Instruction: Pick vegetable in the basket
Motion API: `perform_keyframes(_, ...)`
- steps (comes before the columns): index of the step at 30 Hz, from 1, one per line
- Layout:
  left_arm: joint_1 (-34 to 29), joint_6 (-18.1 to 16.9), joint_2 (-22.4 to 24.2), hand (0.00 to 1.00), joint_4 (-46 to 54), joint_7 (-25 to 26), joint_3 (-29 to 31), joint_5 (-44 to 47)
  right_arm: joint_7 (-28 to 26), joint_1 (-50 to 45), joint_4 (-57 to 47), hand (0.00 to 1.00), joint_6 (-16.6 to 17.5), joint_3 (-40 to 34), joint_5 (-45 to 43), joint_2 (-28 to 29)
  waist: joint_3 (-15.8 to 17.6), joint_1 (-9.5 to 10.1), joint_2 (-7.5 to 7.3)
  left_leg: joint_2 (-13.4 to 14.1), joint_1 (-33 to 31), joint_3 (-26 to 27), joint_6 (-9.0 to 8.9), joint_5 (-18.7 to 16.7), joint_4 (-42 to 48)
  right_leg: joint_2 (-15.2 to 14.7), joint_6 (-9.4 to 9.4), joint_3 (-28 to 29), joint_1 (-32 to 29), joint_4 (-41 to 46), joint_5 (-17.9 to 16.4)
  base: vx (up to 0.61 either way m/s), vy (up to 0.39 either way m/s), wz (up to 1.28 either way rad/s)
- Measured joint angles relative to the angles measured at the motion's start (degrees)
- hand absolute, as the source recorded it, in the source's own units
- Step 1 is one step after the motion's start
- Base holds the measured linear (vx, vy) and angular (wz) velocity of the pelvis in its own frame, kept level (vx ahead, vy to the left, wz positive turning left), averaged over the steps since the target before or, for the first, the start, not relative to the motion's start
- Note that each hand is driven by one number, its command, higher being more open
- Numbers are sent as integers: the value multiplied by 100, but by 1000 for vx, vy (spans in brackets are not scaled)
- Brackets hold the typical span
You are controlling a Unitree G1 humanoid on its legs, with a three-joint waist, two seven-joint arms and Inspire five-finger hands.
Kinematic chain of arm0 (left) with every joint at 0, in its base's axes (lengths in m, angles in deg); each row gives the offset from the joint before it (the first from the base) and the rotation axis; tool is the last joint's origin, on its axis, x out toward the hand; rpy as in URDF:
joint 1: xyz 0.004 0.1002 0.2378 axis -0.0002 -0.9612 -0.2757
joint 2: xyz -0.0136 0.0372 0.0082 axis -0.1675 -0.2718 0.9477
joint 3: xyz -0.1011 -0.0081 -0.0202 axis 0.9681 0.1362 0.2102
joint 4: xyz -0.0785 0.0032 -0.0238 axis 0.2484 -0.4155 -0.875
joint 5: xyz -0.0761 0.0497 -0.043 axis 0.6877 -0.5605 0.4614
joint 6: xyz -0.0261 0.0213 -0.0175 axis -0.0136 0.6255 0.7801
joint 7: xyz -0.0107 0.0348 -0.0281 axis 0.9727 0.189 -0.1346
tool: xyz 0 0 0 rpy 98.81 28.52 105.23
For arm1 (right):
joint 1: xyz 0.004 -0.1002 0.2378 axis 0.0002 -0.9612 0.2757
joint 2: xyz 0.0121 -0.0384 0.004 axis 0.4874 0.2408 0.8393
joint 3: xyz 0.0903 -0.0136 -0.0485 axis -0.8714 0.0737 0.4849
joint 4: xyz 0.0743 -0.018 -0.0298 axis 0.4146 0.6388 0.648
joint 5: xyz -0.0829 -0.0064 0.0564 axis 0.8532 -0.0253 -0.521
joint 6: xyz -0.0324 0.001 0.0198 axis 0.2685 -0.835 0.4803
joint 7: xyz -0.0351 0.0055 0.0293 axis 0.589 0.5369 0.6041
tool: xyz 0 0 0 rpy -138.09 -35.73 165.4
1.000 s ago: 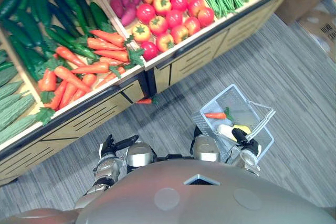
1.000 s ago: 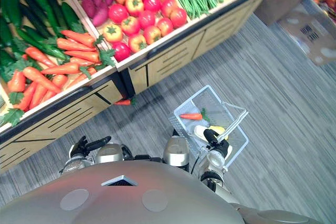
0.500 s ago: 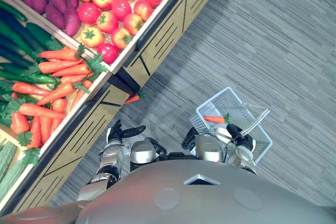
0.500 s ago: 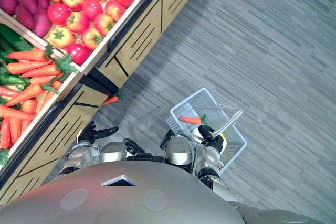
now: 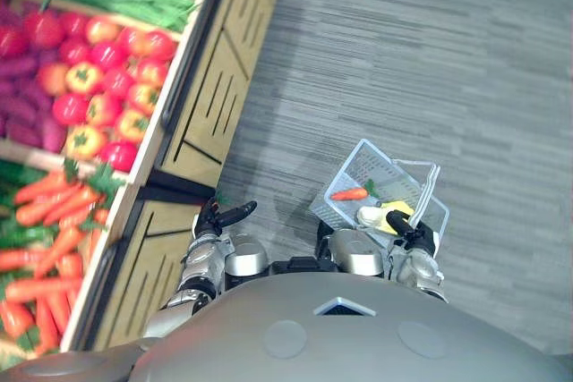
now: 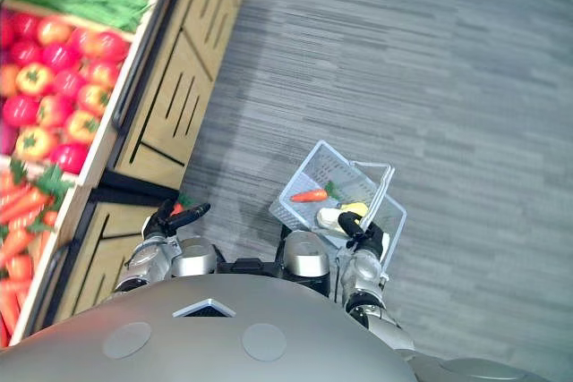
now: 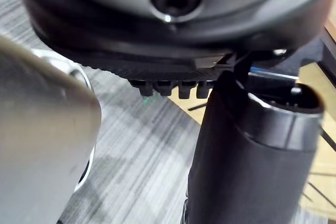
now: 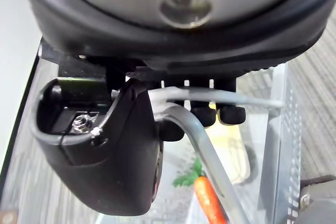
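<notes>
The task looks partly done. A smooth orange carrot (image 5: 349, 193) with a green top and a pale yellow, oblong vegetable (image 5: 383, 216) lie in the light blue-grey plastic basket (image 5: 380, 165), just beyond the right hand (image 5: 414, 241). That hand's fingers are curled round the basket's thin metal handle (image 8: 207, 142). The left hand (image 5: 218, 217) hangs empty with its fingers loosely straight, beside the wooden produce stand (image 5: 210, 87). Glossy round tomatoes (image 5: 98, 87) and tapered carrots (image 5: 54, 230) lie well past its fingertips, so more picking probably remains.

Light blue-grey plastic basket (image 5: 365, 162), orange carrot (image 5: 349, 193) lying inside
</notes>
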Motion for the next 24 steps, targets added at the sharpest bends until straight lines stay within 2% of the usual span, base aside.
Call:
perform_keyframes(1, 0, -10, -4, 100, 5, -7, -13, 17, -15, -74, 5, 0, 1, 0, 0, -11, 2, -1, 5, -107, -134, -320, -2, -10, -233, 13, 7, 189, -10, 3, -1, -37, 85, -95)
perform_keyframes(4, 3, -68, 0, 100, -8, 14, 13, 32, -76, -235, 6, 0, 13, -12, -32, -13, 9, 4, 66, -162, -421, -1024, -88, 100, -971, 151, 99, 594, -16, 13, 11, -12, 149, -91)
perform_keyframes(5, 3, -92, 14, 100, -50, 27, 28, 18, -83, -290, 17, 0, 20, -31, -70, -26, 35, 22, 155, -140, -393, -1217, -213, 462, -1186, 260, 192, 752, -19, 68, -7, 57, 273, -93)
perform_keyframes(6, 10, -86, 3, 100, -73, 61, 53, -1, -87, -317, 53, 0, 20, -35, -74, 38, -4, 20, 189, -152, -364, -1137, -178, 467, -1183, 242, 251, 862, 4, 86, 3, 92, 237, -71)
perform_keyframes(8, 20, -109, -40, 100, -110, 117, 43, -73, -101, -400, 42, 0, 60, -68, -89, 179, -58, -15, 21, -309, -264, -955, -136, 460, -1375, 64, 358, 941, -15, 72, 46, 154, 217, -33)
perform_keyframes(9, 16, -106, -65, 100, -118, 115, 48, -66, -90, -453, 48, 0, 107, -106, -121, 255, -67, -29, -35, -432, -147, -872, -53, 547, -1577, -43, 400, 998, -19, 60, 25, 149, 194, -16)
perform_keyframes(11, 8, -105, -67, 100, -184, 126, 30, -79, -83, -498, 48, 0, 144, -147, -120, 237, -138, -64, -89, -616, 48, -772, 49, 658, -1906, -212, 504, 1029, 2, 9, -18, 176, 176, -13)
perform_keyframes(14, 28, -106, -57, 100, -265, 123, 3, -155, -106, -445, 52, 0, 160, -166, -104, 124, -232, -37, -11, -788, 242, -597, 103, 718, -2185, -330, 598, 1118, -14, -32, -48, 182, 138, -18)
perform_keyframes(19, 36, -112, -60, 100, -454, 145, -44, -476, -154, -380, 245, 0, 165, -127, -15, 135, -451, 2, 109, -861, 397, -445, 105, 717, -2388, -348, 687, 1168, 19, -190, -3, 127, 49, -22)
perform_keyframes(24, 58, -129, -64, 100, -502, 140, -55, -550, -211, -321, 515, 0, 152, -140, -34, 149, -490, 15, -37, -862, 487, -494, 106, 717, -2395, -363, 691, 1074, 225, -395, 2, 43, -13, 3)
